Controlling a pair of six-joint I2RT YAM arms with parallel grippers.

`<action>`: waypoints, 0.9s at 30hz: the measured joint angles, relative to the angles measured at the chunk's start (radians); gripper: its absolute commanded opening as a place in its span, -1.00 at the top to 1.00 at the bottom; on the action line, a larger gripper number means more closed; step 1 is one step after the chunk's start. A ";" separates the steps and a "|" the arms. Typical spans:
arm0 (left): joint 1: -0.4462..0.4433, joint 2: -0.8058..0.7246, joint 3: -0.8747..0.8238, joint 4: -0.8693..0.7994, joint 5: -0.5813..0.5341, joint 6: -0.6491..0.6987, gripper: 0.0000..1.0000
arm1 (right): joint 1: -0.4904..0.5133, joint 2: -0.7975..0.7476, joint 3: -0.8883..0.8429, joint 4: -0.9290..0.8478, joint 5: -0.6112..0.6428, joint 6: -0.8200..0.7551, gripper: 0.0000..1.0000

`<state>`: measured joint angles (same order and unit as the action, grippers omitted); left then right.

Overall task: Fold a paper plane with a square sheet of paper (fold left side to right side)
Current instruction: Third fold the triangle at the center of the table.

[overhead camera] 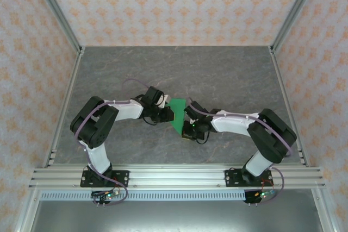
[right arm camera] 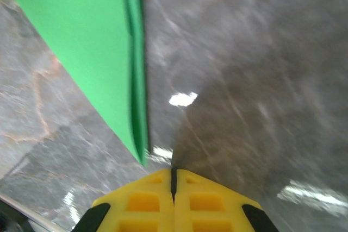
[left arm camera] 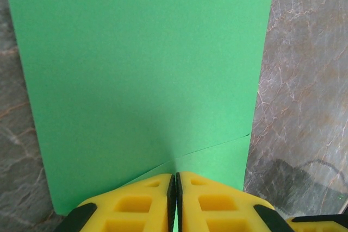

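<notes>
Between the two arms, at mid-worktop, lies the sheet of paper (overhead camera: pixel 177 113), bright green and unmarked, reading from above as a narrow wedge with its point toward the arm bases. Seen from the left wrist, it spreads broad and flat, with a slanting flap edge running across its near part. From the right wrist, one long edge shows doubled layers and ends in a sharp corner.

Left claw (left arm camera: pixel 175 180): fingers drawn together over the sheet, partway along the flap edge. A sliver of green shows between them, so it appears to be pinching a layer of paper.

Right claw (right arm camera: pixel 174 176): fully closed, holding nothing, its tip just beside the sheet's pointed corner and apart from it, over bare grey worktop (right arm camera: pixel 255 69).

Assessment: the side-to-side fold is in hand and not finished, and no dart shape has formed yet. The next move calls for the left claw to stay put and steady the sheet. The right claw should move up along the sheet's right-hand edge to press the fold.
</notes>
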<state>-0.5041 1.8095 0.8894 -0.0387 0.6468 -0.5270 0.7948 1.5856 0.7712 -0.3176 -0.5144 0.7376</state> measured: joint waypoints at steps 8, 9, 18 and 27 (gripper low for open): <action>0.000 0.000 0.000 0.000 0.000 0.000 0.72 | 0.002 -0.124 0.027 -0.221 0.051 -0.042 0.93; 0.000 0.000 0.000 0.000 0.000 0.000 0.72 | 0.002 -0.140 0.044 -0.240 0.057 -0.047 0.92; 0.000 0.000 0.000 0.000 0.000 0.000 0.72 | 0.002 -0.216 0.118 -0.185 0.096 -0.057 0.94; 0.000 0.000 0.000 0.000 0.000 0.000 0.72 | 0.005 -0.016 0.095 0.081 0.022 0.041 0.95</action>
<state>-0.5041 1.8095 0.8890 -0.0387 0.6468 -0.5270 0.7998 1.5700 0.8658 -0.2363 -0.4923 0.7788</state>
